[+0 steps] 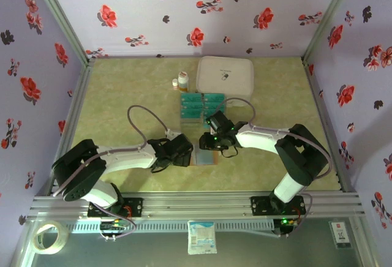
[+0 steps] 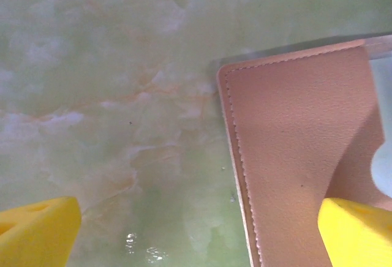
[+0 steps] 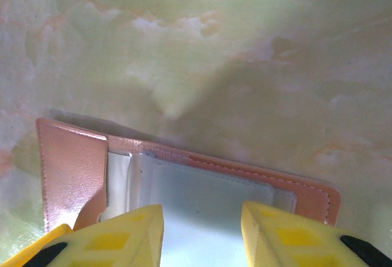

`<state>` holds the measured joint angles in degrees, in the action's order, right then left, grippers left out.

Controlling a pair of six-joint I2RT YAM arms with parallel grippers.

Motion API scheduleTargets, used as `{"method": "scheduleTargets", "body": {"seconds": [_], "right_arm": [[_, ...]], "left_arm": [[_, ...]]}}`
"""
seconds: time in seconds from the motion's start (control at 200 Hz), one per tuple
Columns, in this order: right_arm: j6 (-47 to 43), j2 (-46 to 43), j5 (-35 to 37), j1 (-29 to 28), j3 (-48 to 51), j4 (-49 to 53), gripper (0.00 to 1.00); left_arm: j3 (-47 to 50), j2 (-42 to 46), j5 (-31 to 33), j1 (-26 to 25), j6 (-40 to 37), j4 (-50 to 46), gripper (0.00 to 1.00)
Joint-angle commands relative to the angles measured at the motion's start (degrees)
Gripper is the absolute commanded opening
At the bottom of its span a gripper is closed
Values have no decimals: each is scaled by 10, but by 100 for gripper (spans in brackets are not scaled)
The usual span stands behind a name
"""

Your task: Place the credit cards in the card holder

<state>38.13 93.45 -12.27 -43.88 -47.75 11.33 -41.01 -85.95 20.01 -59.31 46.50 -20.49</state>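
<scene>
A green marbled table (image 1: 122, 101), walled in floral paper, has bare room left and right in the top view; the credit cards (image 1: 192, 100) sit mid-table in a clear tray (image 1: 184, 120), and the card holder (image 1: 207, 158) lies near the front between both arms. The left wrist shows the holder's stitched corner (image 2: 294, 144) and the left gripper (image 2: 196, 230) spread wide, one fingertip over bare table and the other over the flap. On the right wrist the holder (image 3: 184, 187) lies open, pale inside up, with the right gripper (image 3: 202, 236) partly parted above it and nothing pinched.

Left gripper (image 1: 187, 150) crowds the card holder (image 1: 205, 157) at nine o'clock and right gripper (image 1: 213, 139) at twelve; the table (image 1: 205, 178) lies bare toward six.
</scene>
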Motion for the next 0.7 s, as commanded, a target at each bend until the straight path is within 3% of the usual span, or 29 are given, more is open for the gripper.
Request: {"method": "scheduleTargets", "body": {"seconds": [0.0,0.695], "right_arm": [[14,0,2,-4,8,-5,38],[48,21,-23,-32,-19,-38,38]], "left_arm": [[8,-11,30,-4,9,9,100],[46,21,30,-4,-16,70,100]]}}
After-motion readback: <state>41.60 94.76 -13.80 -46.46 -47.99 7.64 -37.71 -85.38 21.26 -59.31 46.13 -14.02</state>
